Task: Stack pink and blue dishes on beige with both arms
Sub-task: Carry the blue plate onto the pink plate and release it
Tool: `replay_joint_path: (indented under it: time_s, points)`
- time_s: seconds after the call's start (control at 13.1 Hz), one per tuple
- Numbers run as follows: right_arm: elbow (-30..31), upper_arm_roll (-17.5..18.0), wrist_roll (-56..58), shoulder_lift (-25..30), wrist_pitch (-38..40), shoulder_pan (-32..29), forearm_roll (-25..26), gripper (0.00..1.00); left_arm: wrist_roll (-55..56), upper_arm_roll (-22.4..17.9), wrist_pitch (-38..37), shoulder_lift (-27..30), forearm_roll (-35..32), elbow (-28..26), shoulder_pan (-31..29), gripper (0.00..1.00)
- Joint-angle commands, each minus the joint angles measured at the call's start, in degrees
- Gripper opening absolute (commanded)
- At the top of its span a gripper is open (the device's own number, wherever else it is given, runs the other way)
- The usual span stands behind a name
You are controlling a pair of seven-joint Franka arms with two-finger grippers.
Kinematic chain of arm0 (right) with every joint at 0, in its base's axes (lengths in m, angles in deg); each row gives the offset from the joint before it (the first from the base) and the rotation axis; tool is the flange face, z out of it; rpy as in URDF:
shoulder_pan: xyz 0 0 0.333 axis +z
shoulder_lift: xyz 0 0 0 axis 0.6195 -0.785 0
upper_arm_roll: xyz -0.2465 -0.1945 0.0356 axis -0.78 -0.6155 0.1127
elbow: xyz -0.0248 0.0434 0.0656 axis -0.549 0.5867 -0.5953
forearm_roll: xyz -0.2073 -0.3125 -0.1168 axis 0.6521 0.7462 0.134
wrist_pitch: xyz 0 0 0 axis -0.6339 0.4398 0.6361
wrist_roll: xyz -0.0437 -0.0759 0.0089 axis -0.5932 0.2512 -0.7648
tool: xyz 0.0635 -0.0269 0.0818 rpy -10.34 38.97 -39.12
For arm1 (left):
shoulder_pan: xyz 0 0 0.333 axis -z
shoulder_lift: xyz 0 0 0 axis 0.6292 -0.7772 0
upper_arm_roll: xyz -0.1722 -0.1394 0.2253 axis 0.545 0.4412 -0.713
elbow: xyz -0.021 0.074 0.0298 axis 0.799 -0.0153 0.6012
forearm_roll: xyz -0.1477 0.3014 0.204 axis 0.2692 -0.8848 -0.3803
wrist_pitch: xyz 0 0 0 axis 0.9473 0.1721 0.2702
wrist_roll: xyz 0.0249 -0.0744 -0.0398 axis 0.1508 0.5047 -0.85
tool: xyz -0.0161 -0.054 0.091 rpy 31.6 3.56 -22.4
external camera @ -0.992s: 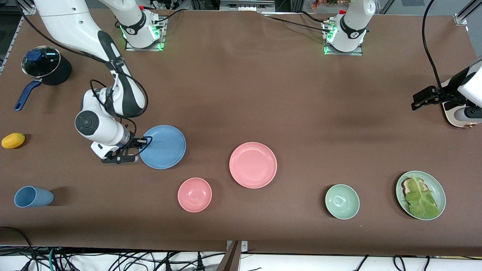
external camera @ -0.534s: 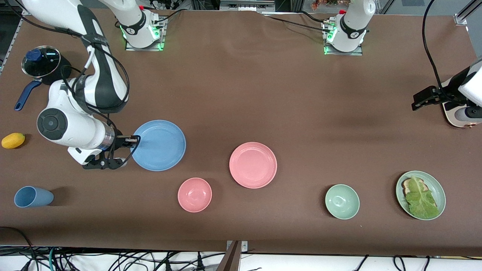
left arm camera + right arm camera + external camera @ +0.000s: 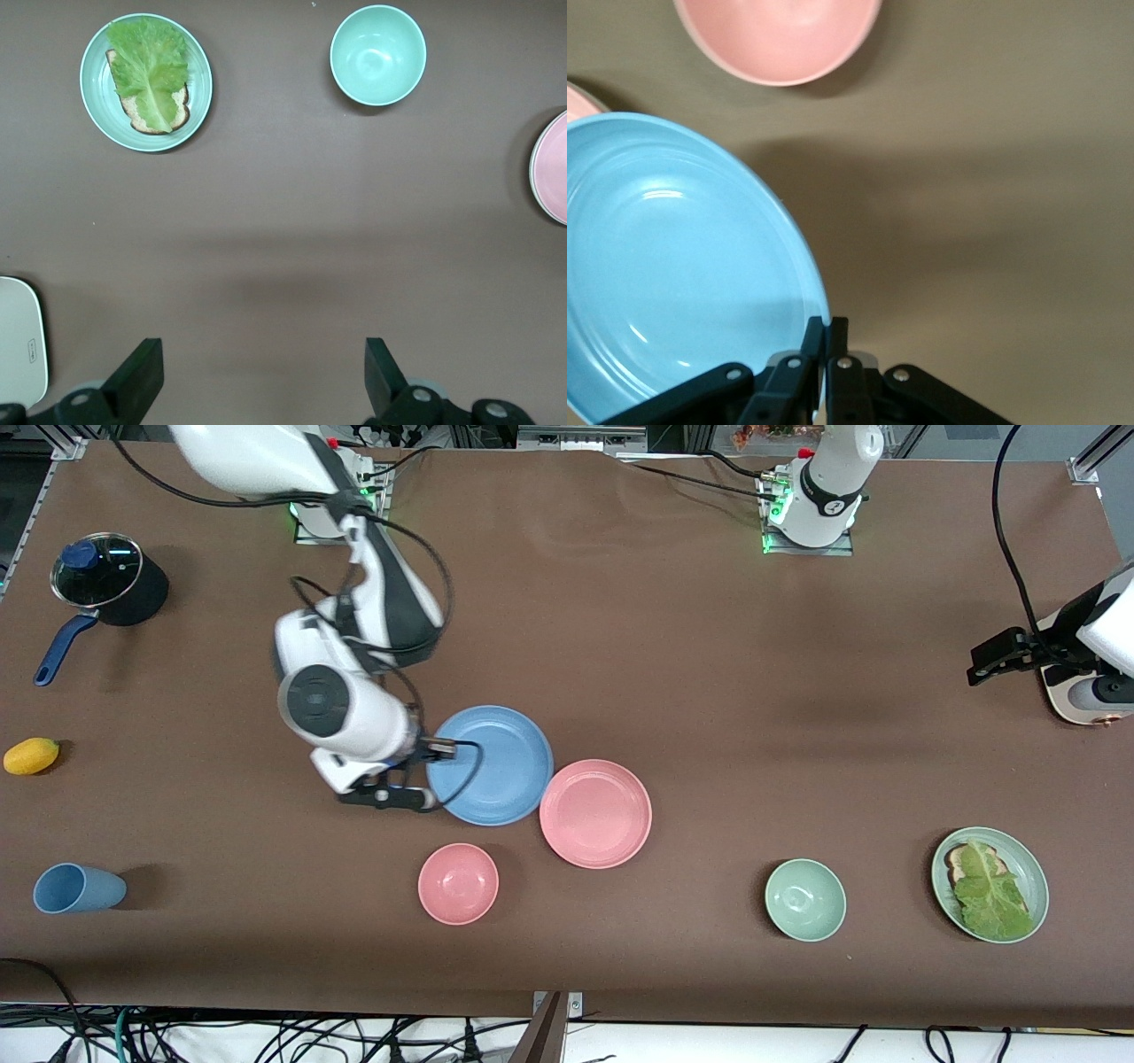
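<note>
My right gripper [image 3: 441, 750] [image 3: 826, 332] is shut on the rim of the blue plate [image 3: 496, 766] [image 3: 673, 266]. It holds the plate in the air just beside the pink plate [image 3: 595, 813] [image 3: 578, 99], and their edges nearly overlap in the front view. The pink plate lies flat on the table and also shows in the left wrist view [image 3: 554, 168]. My left gripper [image 3: 999, 657] [image 3: 261, 381] waits open and empty above bare table at the left arm's end. No plate that is clearly beige shows.
A pink bowl [image 3: 458, 883] [image 3: 780, 35] sits nearer the camera than the blue plate. A pale green bowl [image 3: 804, 899] [image 3: 378, 55], a green plate with bread and lettuce [image 3: 1028, 868] [image 3: 97, 106], blue cup [image 3: 78, 887], lemon [image 3: 31, 755], lidded pot [image 3: 106, 580]. A cream rounded object [image 3: 1063, 700] [image 3: 18, 341] lies under the left arm.
The right arm lifted the blue plate off the table and carried it toward the left arm's end, up beside the pink plate. The left arm has not moved.
</note>
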Motion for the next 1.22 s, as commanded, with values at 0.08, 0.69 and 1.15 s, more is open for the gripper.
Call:
replay_joint_path:
  time_s: [0.08, 0.69, 1.15]
  points:
    - [-8.4, -0.5, -11.7, -7.3, -3.8, 4.3, -0.6, 0.0, -0.7, 0.0, -0.2, -0.4, 1.7, 1.1, -0.2, 1.0]
    - [-14.2, -0.4, -21.3, -16.8, -15.3, 8.0, -0.6, 0.0, -0.7, 0.0, -0.2, -0.4, 1.7, 1.1, -0.2, 1.0]
    - [-14.2, -0.4, -22.9, -18.4, -18.2, 8.8, -0.6, 0.0, -0.8, 0.0, -0.2, -0.4, 1.6, 1.1, -0.1, 1.0]
